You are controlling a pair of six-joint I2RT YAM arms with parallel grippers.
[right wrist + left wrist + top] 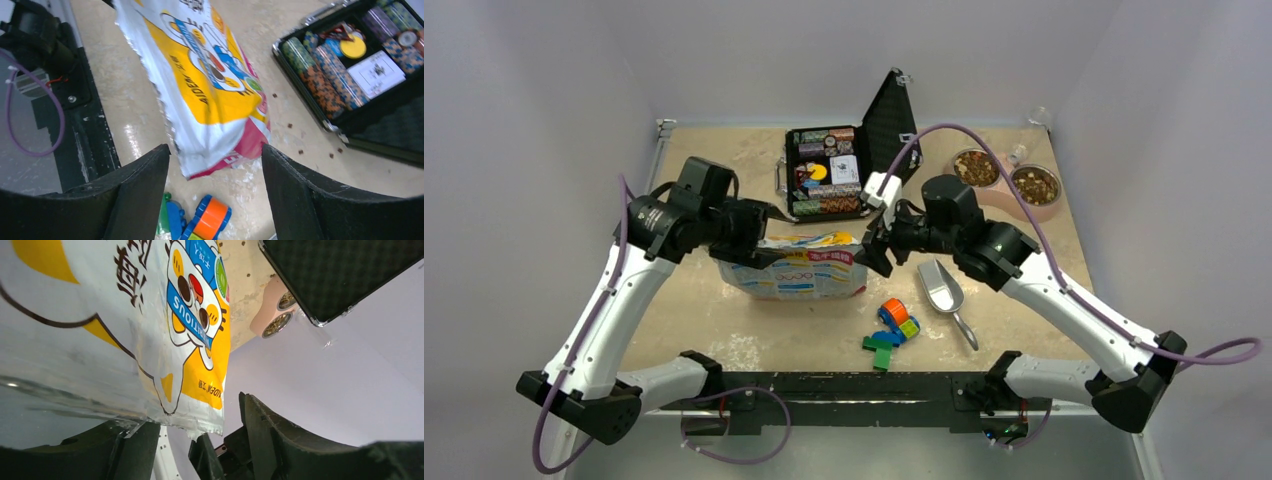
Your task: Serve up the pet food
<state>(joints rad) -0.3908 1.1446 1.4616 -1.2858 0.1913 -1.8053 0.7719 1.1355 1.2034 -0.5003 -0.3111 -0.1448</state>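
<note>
The pet food sat in both cups of a pink bowl at the far right of the table, and a few bits lay loose near the black case. The food bag stood in the middle, with the left gripper and right gripper at its two ends, fingers spread wide, holding nothing

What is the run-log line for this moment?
left gripper: open; right gripper: open; white-and-yellow pet-food bag: standing on table between them; pink double bowl: brown kibble inside; silver metal scoop: untouched
</note>
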